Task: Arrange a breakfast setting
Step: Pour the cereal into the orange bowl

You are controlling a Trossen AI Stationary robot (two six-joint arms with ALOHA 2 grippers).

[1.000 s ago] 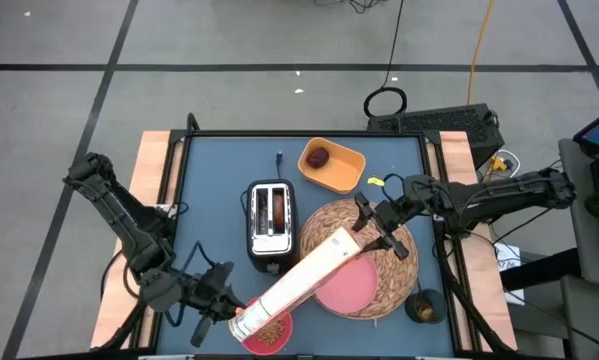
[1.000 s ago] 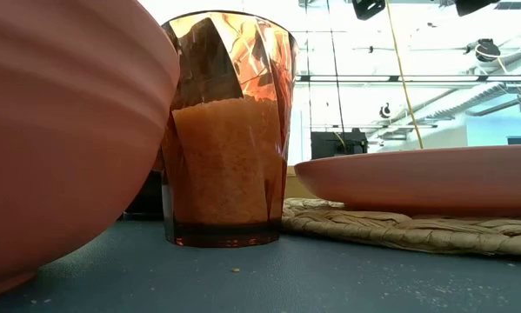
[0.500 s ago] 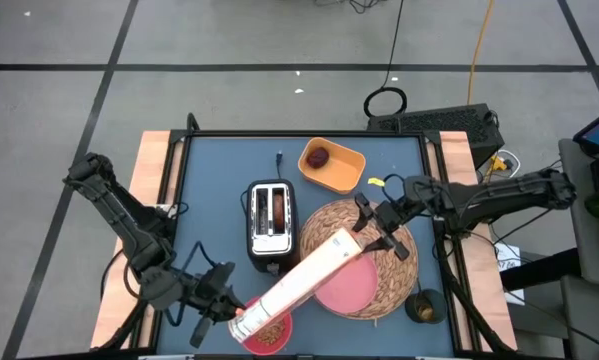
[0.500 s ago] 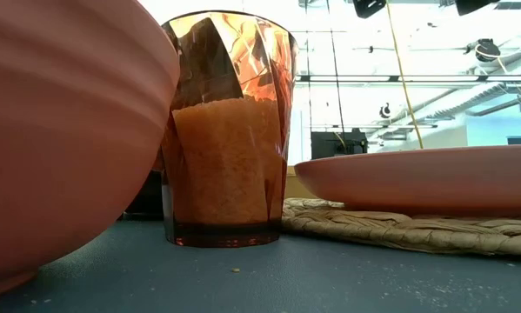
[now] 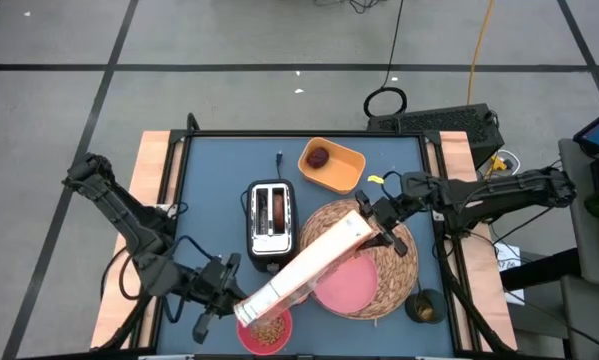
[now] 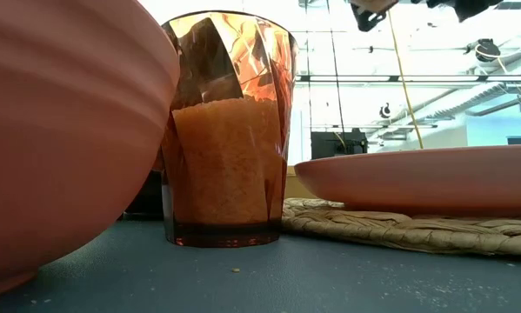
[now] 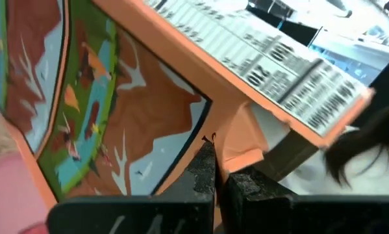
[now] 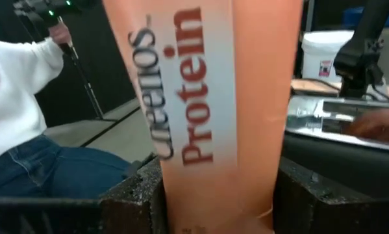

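Cereal-pouring step, by my judgement: the long orange cardboard cereal box (image 5: 307, 268) slants over the small pink bowl (image 5: 266, 330) at the blue surface's (image 5: 214, 170) near edge; right gripper (image 5: 375, 226) jaws clamped on its upper end, left gripper (image 5: 226, 296) jaws together pinching its flap; next, tip it upright and set it aside.

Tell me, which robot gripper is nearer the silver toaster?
Left, narrowly. The left gripper sits just off the toaster's near end, pinching the cereal box; the right gripper clamps the box's far end.
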